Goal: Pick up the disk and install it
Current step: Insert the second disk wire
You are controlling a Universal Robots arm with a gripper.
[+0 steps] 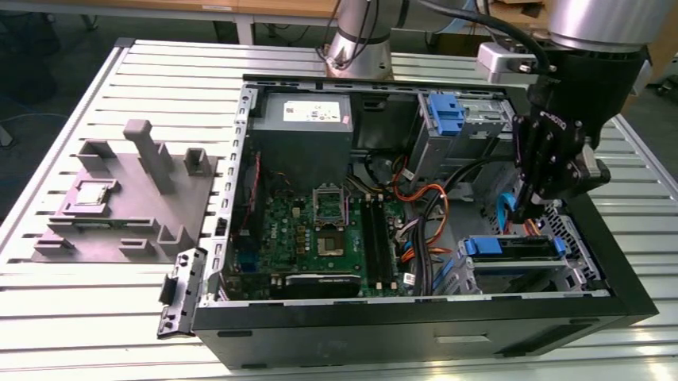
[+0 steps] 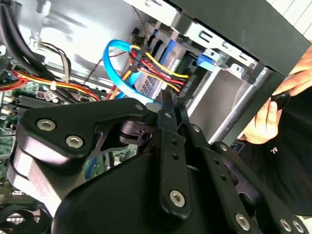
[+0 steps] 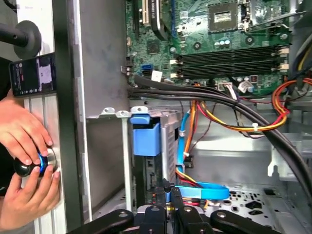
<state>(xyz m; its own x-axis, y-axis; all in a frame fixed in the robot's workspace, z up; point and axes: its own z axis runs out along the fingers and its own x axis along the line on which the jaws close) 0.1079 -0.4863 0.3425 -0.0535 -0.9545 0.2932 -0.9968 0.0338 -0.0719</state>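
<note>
Blue carrier tabs give it away: in the exterior view our gripper point(image 1: 526, 216) hangs inside the computer case point(image 1: 625, 262) by its right wall, just above the drive cage point(image 1: 519, 266). In the second wrist view the fingers point(image 2: 168, 109) look nearly closed, probably holding a cable. In the first wrist view the disk point(image 3: 151, 146) looks already seated in the cage, cables plugged in, so we'd guess it's installed.

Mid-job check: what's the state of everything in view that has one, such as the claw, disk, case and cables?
claw: nearly shut, probably a cable between its fingers, over the drive bay.
disk: seated in its bay, apart from the claw.
computer case: open, side panel off.
blue data cable: looped, running toward the disk's end.
second blue carrier: seated in another bay.
person's hand: resting on a black knob.
</note>
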